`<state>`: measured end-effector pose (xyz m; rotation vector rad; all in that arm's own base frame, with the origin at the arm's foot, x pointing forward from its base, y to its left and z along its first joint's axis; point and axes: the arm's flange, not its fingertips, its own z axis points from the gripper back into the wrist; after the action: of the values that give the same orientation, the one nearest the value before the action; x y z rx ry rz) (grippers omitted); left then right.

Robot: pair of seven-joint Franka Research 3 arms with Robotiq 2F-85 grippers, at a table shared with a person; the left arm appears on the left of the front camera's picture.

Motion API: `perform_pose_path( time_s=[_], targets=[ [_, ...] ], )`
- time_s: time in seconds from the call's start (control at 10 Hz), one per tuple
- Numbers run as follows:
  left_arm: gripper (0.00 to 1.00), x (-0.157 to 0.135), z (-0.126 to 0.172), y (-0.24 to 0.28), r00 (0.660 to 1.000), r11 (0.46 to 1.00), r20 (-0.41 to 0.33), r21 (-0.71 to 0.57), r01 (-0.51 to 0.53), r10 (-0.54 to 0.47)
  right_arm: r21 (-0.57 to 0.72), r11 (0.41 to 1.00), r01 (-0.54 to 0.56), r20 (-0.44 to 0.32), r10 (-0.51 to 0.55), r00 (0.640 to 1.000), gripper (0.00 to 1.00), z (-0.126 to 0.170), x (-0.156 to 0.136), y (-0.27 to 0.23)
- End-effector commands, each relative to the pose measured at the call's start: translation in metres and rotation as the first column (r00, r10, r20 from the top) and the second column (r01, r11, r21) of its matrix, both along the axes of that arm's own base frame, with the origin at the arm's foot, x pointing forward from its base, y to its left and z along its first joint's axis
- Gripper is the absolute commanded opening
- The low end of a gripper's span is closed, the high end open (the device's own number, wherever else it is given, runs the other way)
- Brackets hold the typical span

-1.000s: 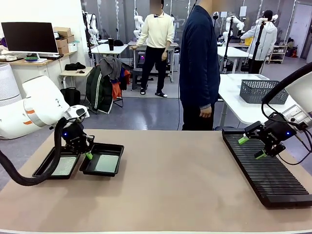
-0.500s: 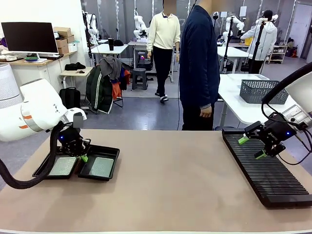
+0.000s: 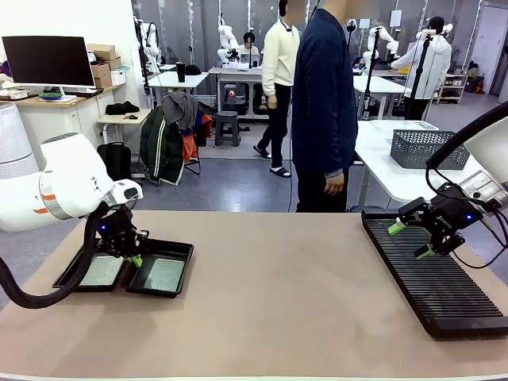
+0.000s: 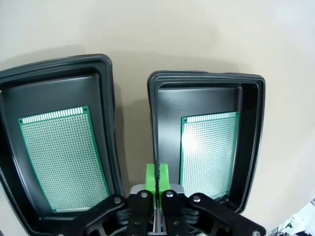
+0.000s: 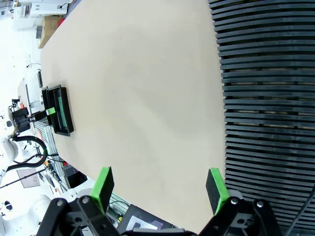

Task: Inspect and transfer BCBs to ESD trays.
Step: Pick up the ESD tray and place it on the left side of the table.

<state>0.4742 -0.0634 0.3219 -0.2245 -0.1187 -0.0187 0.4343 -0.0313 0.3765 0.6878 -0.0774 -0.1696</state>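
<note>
Brightness: you get even, bright indoor light on the beige desk (image 3: 278,302).
Shadows: soft and faint beside the shallow black plastic trays (image 4: 206,93).
Glare: a pale bright patch on the right-hand pale-green perforated board (image 4: 209,147).
Focus: your front view is sharp.
Distortion: the long black ribbed rack (image 5: 266,98) bows at the wide-angle edge.

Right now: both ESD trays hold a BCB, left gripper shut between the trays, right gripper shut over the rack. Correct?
Not quite: the right gripper is open, its green fingertips spread wide over the rack, as the right wrist view shows. The rest holds: each of the ESD trays holds one of the BCBs, and the left gripper is shut between them.
</note>
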Motion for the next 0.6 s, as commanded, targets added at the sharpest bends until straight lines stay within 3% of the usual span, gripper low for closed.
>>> perform_pose_path(
  time_s=[0.0, 0.5],
  targets=[
    [0.03, 0.0, -0.003, -0.009, 1.0, 0.998, 0.007, 0.054, -0.015, 0.015, -0.01, 1.0, 0.019, -0.008, -0.019, 1.0, 1.0, 0.002, 0.0, 0.001],
    [0.03, 0.002, -0.004, -0.024, 0.999, 0.98, 0.005, 0.193, -0.054, 0.054, -0.01, 1.0, 0.019, -0.008, -0.019, 1.0, 1.0, 0.002, 0.0, 0.001]
  ],
)
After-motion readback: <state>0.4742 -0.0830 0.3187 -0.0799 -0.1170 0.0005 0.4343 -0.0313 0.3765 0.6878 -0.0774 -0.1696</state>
